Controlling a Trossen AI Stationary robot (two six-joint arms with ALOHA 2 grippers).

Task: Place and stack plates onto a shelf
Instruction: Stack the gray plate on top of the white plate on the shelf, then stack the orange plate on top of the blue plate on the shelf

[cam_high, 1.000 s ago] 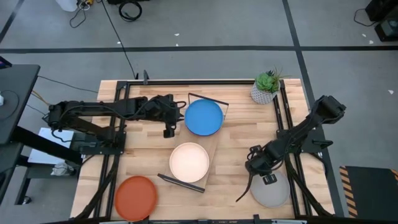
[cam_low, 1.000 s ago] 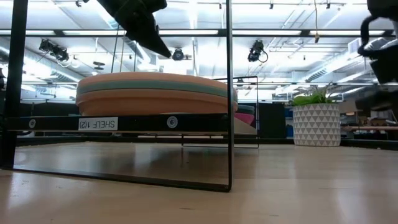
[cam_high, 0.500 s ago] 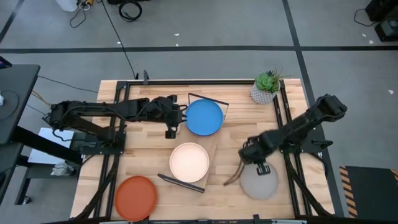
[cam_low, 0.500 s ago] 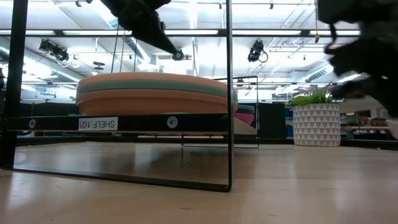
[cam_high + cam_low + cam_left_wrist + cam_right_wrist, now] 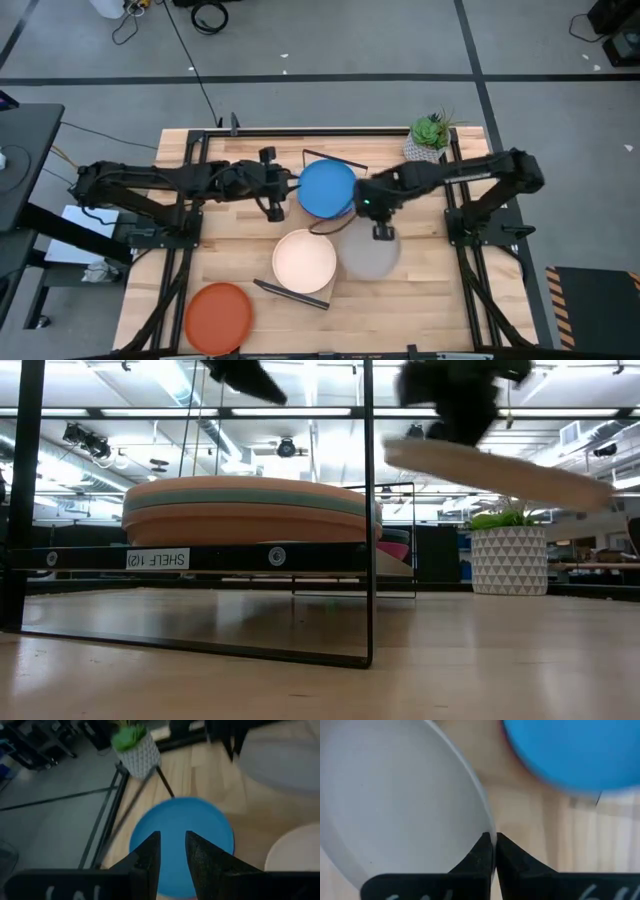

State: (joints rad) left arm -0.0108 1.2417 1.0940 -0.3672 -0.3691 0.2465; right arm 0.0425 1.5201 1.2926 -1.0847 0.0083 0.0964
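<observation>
The grey plate [image 5: 370,256] hangs tilted above the table's middle, with my right gripper [image 5: 375,222] shut on it. It shows as a slanted slab [image 5: 500,470] in the low view. A blue plate [image 5: 327,188] lies on the far end of the shelf [image 5: 318,222]. On the shelf's near end, a cream plate [image 5: 304,260] tops a stack [image 5: 250,510]. An orange-red plate [image 5: 218,318] lies on the table at the near left. My left gripper [image 5: 172,842] stands open over the blue plate's left rim. My right gripper pinches the grey plate's rim [image 5: 487,827] between its two fingers, at the plate's far side. The fingers come from above. The plate is lifted clear of the table and slopes down away from the hold. My left gripper: its fingers do not touch the blue plate.
A potted plant [image 5: 430,140] stands at the far right corner. The shelf's black wire frames rise at its far end [image 5: 335,160] and near end [image 5: 368,510]. Bare tabletop shows at the near right [image 5: 430,310].
My right gripper has carried the grey plate from the near right corner toward the left and far edges, up to the shelf's right side. The plate has come off the table and now hangs tilted. My left gripper has risen a little beside the blue plate.
</observation>
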